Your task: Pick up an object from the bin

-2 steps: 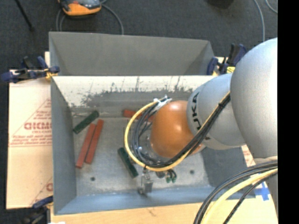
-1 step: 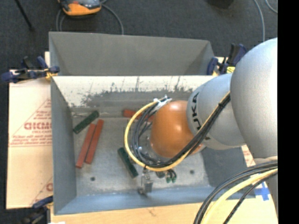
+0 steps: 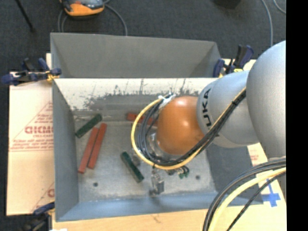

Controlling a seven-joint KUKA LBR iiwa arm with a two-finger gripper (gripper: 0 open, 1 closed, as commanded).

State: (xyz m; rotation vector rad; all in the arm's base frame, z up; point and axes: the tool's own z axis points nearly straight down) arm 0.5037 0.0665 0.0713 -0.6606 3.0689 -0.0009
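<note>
In the grey bin point(image 3: 65, 129), my arm point(image 3: 240, 109) holds the gripper point(image 3: 155, 183) low near the front wall.
Two red bars point(image 3: 92, 148) lie at the left. A dark green bar point(image 3: 132, 166) lies just beside my gripper. I cannot tell if the gripper is spread or pressed together.

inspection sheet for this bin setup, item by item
surface: grey metal bin, floor scuffed and speckled.
job's things: two orange-red bars side by side at left; dark green bar behind them; second dark green bar near centre; orange bar at back.
clutter: small green piece under the arm, right of centre.
grippers: gripper low near the front wall, nothing seen held.
cables: yellow and black loop round the wrist.
surroundings: dark floor, two orange devices.
</note>
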